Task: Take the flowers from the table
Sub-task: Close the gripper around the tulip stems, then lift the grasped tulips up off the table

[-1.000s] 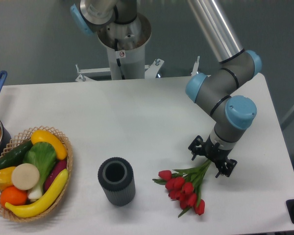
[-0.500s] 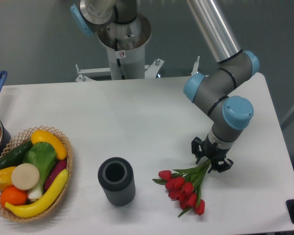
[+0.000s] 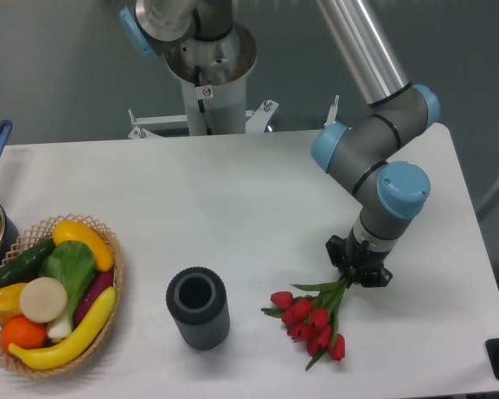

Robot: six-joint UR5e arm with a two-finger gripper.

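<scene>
Flowers [image 3: 312, 321] lie near the tabletop's [image 3: 233, 208] front right corner, stems clamped in the closed end effector [image 3: 358, 270].

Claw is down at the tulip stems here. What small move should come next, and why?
Probably a slow, straight lift. The claw looks closed around the stem end of the red tulips, whose blooms rest on the table, well apart from the dark ribbed cup.

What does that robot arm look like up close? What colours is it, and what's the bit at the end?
The arm is a shiny silver tube joined by rounded grey joints with light blue caps. At its tip is a small black pincer with two short fingers. No loose cables or markings show on it. A white sticker sits on its grey base column.
</scene>
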